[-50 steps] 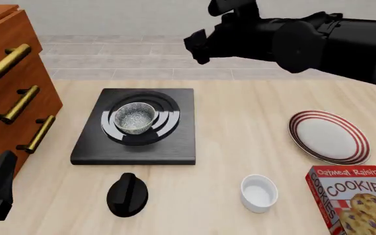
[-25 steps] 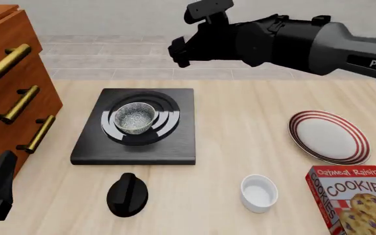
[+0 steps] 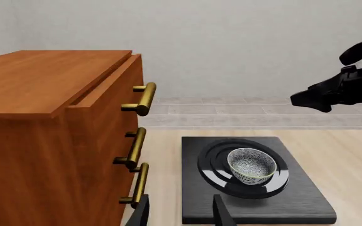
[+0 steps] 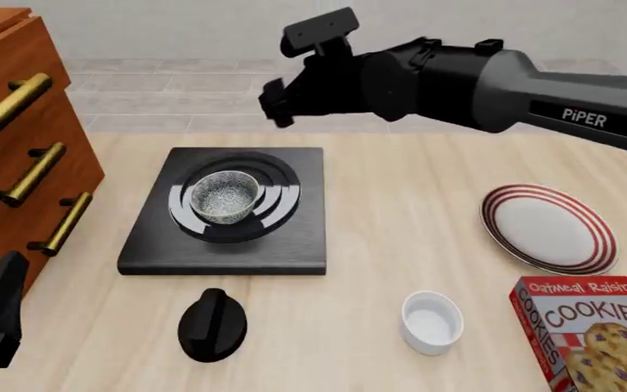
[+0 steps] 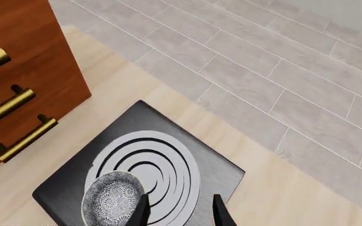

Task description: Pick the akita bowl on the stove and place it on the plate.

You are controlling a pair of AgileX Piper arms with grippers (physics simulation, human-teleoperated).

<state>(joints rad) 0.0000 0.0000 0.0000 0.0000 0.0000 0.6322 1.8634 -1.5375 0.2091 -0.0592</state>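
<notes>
The right gripper hangs in the air above the far edge of the stove, its 2 fingers parted with nothing between them. Below it and a little nearer the arms' side, the akita bowl sits upright on the stove's concentric rings, off-centre toward the drawer side; in the right wrist view the bowl lies just beside the fingertips' line, not between them. The plate rests on the table well apart from the right gripper, toward the right arm's own side, and carries nothing.

The left gripper sits low near the front left table edge, close to the wooden drawer cabinet, with its fingers spread and empty; the stove and bowl lie ahead of it. Nearer than the stove are a black round knob, a white ramekin and a cookie box just beside the plate.
</notes>
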